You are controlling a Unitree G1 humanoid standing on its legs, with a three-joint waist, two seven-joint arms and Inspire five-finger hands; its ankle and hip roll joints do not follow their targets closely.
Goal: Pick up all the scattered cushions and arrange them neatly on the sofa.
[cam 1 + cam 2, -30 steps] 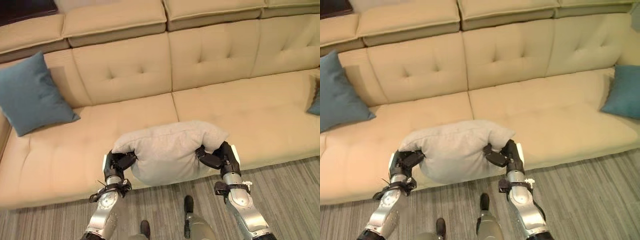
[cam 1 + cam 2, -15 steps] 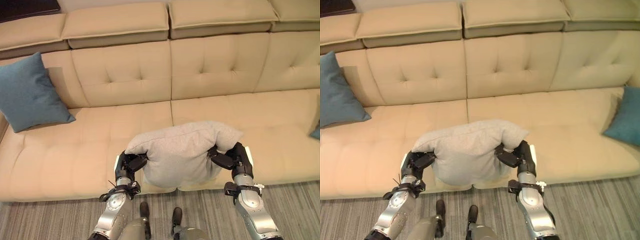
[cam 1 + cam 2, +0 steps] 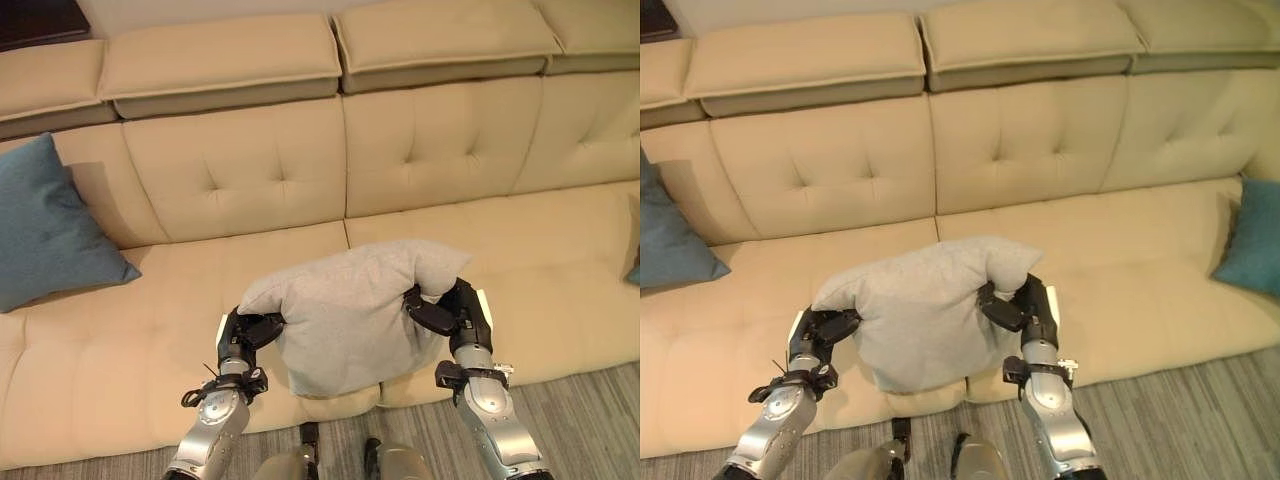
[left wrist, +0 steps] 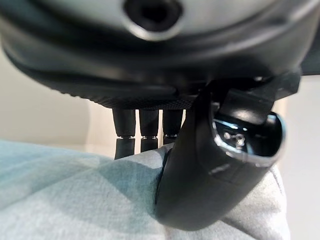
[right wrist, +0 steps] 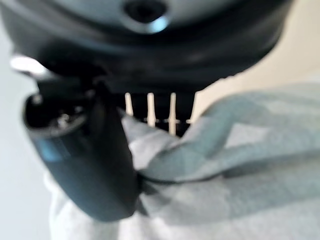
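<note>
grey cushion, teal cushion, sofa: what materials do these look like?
Grey cushion: soft woven fabric, matte; it sags and creases where the left robot hand and right robot hand pinch it. Teal cushion: similar matte cloth, probably woven. Sofa: beige tufted upholstery with a slight sheen, possibly leatherette or tight-weave fabric.

I see a pale grey cushion (image 3: 350, 310) between my dark hands. The sofa (image 3: 250, 170) is tufted beige, with a teal cushion (image 3: 45, 225) on it. The floor (image 3: 1200, 400) is striped grey.

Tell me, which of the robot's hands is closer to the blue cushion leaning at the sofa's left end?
Left. The left hand grips the grey cushion on the side facing the blue cushion; the right hand grips its far side.
</note>
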